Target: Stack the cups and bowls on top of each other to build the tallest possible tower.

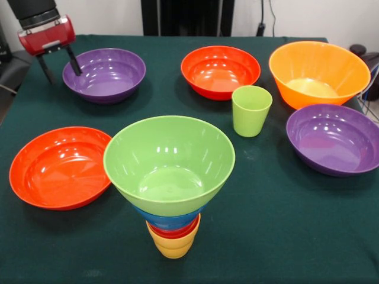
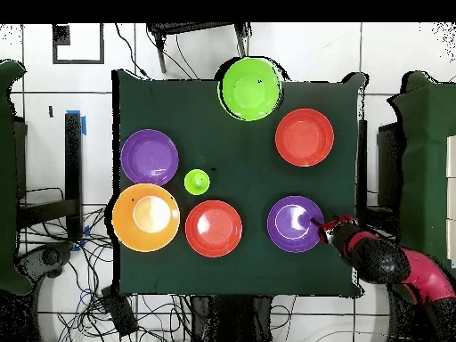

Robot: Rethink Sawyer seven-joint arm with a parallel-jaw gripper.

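Standing at the lower centre of the front view, the tower [image 1: 170, 195] has a yellow cup [image 1: 172, 244] at the bottom, a red cup [image 1: 174, 229] nested in it, then a blue bowl [image 1: 169, 219], and a wide green bowl [image 1: 169, 163] on top. That makes it top-heavy: the base is far narrower than the crown, so a nudge or an off-centre load would likely tip it.

Around it on the green surface [image 1: 272, 236] lie loose pieces: a red-orange bowl [image 1: 59, 167] at left, the light green cup [image 1: 251, 110] right of centre, a purple bowl [image 1: 334, 138] at right, the large orange bowl [image 1: 318, 72] at upper right, and another red-orange bowl [image 1: 220, 71] at upper centre.

At upper left the gripper [image 1: 59, 66] hangs at the rim of the second purple bowl [image 1: 105, 74], its two dark fingers [image 1: 73, 61] apart; one seems to straddle the rim, though contact is hard to confirm. A thin rim pinch could slip, and a wide bowl carried that way could swing into the tower's crown when set down.
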